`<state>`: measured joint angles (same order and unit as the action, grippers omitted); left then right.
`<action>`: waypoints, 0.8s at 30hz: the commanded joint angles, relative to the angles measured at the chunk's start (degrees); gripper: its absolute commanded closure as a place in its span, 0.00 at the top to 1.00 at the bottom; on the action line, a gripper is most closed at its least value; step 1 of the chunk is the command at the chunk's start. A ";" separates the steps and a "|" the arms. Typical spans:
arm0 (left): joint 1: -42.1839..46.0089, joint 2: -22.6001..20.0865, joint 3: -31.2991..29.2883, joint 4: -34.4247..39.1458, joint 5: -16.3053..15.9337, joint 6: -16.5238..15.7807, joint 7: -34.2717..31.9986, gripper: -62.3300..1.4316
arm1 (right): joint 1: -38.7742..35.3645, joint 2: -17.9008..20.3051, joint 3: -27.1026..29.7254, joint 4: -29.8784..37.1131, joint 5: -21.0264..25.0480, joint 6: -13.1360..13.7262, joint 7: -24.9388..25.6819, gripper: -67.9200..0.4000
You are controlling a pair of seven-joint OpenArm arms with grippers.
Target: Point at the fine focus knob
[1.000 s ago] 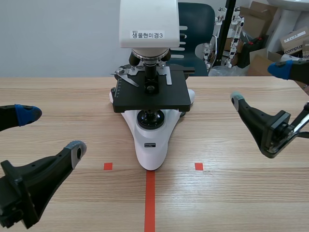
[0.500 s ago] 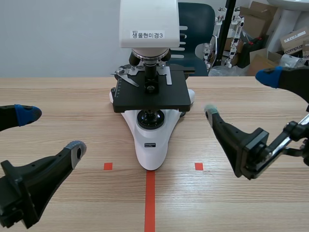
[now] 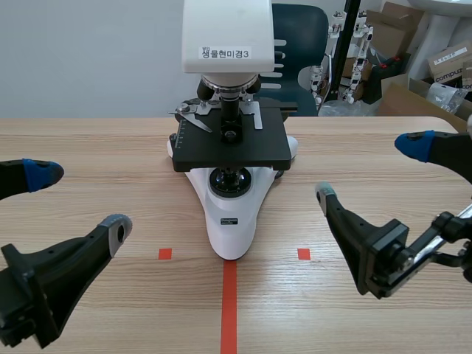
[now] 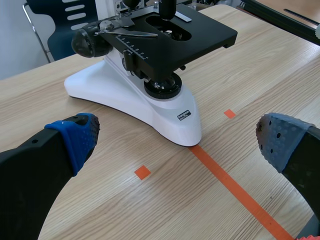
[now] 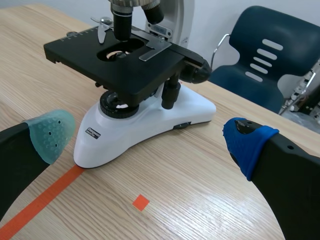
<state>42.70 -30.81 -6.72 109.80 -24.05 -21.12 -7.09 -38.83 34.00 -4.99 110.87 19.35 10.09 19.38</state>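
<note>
- Scene view: the right arm (image 3: 383, 254) comes in low from the right. The right jaws are spread wide, with the grey-green pad (image 3: 324, 195) near the microscope (image 3: 228, 214) base and the blue pad (image 3: 414, 144) higher and farther out.
- The left arm (image 3: 44, 284) lies low at the left, the left jaws likewise spread, well apart from the microscope on the tabletop (image 3: 96, 147).
- In the right wrist view, the fine focus knob (image 5: 199, 71) is on the black knob at the microscope's side, just behind the stage (image 5: 120, 60). It is ahead of the right jaws and untouched.
- Compared with a second ago, the right arm has swung inward toward the microscope and sunk lower; the left arm has not moved.
</note>
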 commanded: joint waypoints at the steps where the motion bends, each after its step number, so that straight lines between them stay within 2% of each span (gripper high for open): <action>1: 0.11 0.17 -0.15 0.52 -0.39 -0.07 -0.76 1.00 | -0.22 0.63 0.22 1.31 0.39 -0.74 0.85 1.00; 10: 0.11 0.17 -0.15 0.52 -0.39 -0.07 -0.76 1.00 | -0.15 0.61 0.22 1.25 0.39 -1.33 -1.09 1.00; 24: 0.11 0.17 -0.15 0.52 -0.39 -0.07 -0.76 1.00 | -0.04 0.59 0.22 1.20 0.39 -1.33 -1.27 1.00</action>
<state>42.70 -30.81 -6.72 109.80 -24.05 -21.12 -7.07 -39.09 34.00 -4.99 110.87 19.35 8.97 17.41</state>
